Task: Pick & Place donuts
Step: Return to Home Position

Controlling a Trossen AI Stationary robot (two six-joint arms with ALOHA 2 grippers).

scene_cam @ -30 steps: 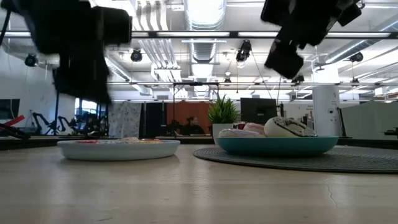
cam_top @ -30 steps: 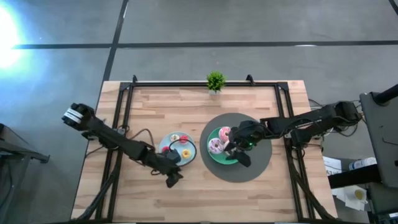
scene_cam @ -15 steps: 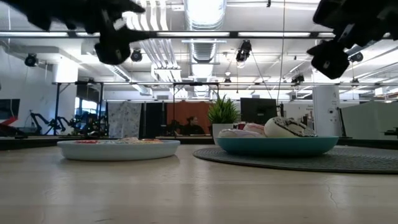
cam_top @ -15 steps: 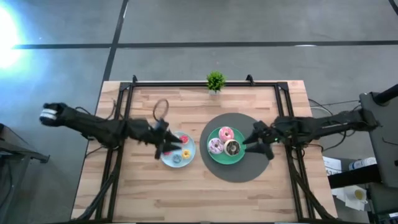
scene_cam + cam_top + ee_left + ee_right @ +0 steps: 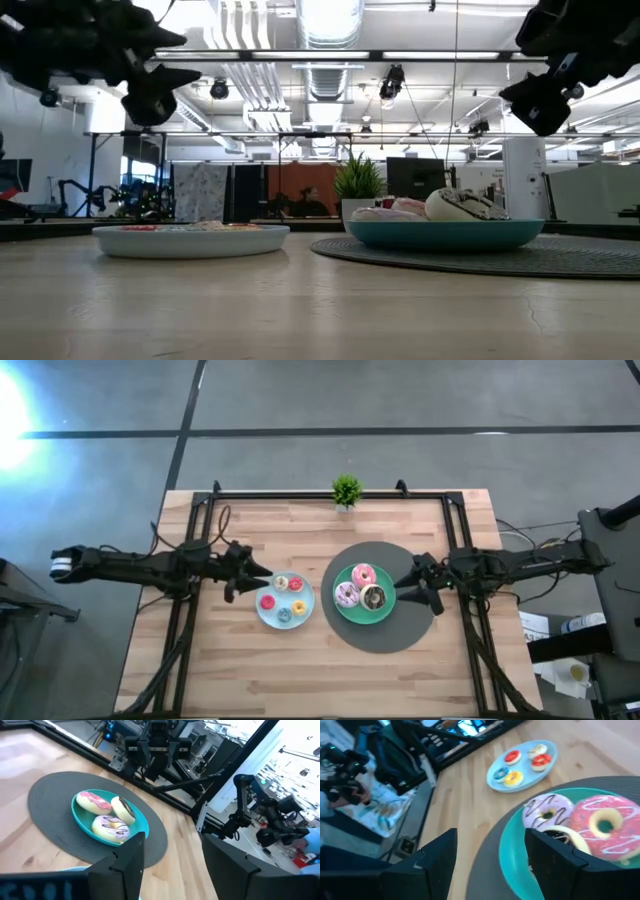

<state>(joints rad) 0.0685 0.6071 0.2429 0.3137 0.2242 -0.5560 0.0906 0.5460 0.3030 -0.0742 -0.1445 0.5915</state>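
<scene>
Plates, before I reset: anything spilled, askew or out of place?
Nothing stands out. Three large donuts sit on the green plate, five mini donuts on the light blue plate; left gripper and right gripper hang clear, jaws open.

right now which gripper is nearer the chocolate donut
Right. The right gripper hangs just beside the green plate, close to the chocolate donut. The left gripper is beyond the light blue plate, farther off.
</scene>
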